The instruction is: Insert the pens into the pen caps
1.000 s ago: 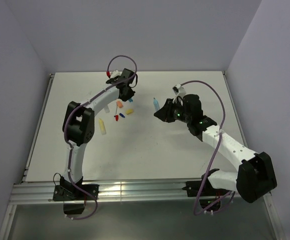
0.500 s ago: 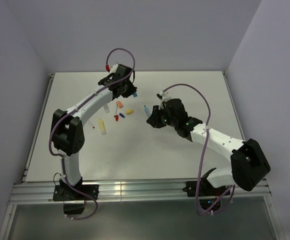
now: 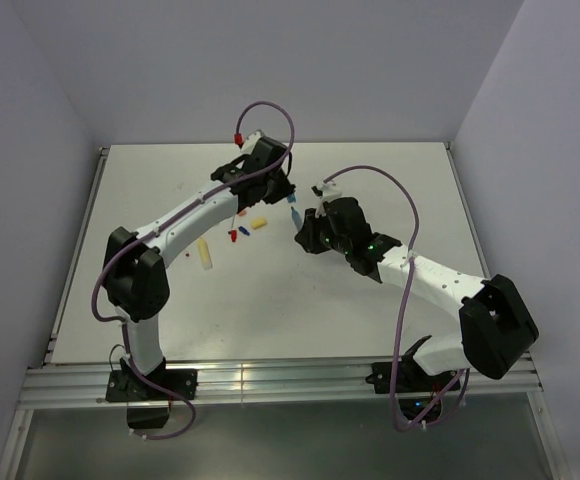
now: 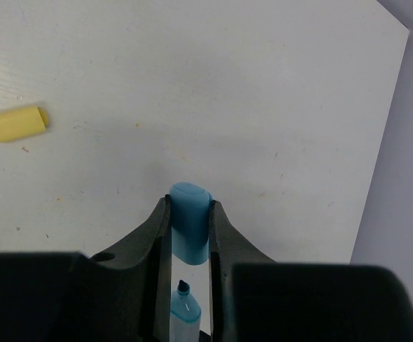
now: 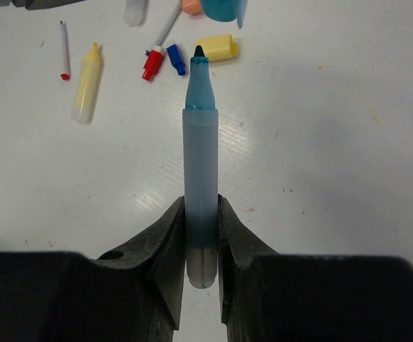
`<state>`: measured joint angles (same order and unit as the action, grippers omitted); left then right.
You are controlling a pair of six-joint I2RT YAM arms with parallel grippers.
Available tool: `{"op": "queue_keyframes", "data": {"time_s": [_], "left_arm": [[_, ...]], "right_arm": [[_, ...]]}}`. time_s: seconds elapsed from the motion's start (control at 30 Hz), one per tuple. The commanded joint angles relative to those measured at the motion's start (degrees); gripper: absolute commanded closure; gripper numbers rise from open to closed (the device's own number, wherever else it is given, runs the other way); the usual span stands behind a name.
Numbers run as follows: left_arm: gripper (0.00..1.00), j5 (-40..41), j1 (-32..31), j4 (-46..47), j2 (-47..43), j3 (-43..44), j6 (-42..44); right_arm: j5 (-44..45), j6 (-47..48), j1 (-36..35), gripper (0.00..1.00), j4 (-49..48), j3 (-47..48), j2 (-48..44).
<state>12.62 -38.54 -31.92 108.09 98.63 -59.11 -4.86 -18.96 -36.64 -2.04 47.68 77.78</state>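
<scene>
My left gripper (image 4: 189, 214) is shut on a light blue pen cap (image 4: 189, 231), held above the table with its open end towards the camera. My right gripper (image 5: 201, 235) is shut on the rear end of a pale blue pen (image 5: 201, 142) whose dark tip points away from the wrist. That tip lies just short of the light blue cap (image 5: 221, 8), and the pen (image 4: 184, 310) shows between the left fingers behind the cap. In the top view the cap (image 3: 291, 199) and the pen (image 3: 295, 215) meet between the two grippers at the table's middle back.
On the table to the left lie a yellow cap (image 5: 217, 47), a red cap (image 5: 152, 64), a dark blue cap (image 5: 176, 60), a yellow pen (image 5: 87, 82) and a thin whitish stick with a red tip (image 5: 64, 50). The table's far right corner meets the wall (image 4: 406, 142).
The left arm has swung right with the light blue cap, bringing it up to the pen's tip. The right arm moved left with the pen early on, then held still.
</scene>
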Motion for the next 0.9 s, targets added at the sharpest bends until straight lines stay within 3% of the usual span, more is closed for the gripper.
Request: {"op": "queue_keyframes", "data": {"time_s": [0.0, 0.87], "left_arm": [[1.00, 2.2, -1.2, 0.9, -2.7, 0.2, 1.4], [1.00, 7.1, -6.9, -0.8, -4.6, -1.9, 1.5]], "right_arm": [[3.6, 0.9, -0.5, 1.00, -1.0, 2.5, -0.4], [9.1, 0.1, -0.5, 1.00, -0.3, 2.2, -1.3]]}}
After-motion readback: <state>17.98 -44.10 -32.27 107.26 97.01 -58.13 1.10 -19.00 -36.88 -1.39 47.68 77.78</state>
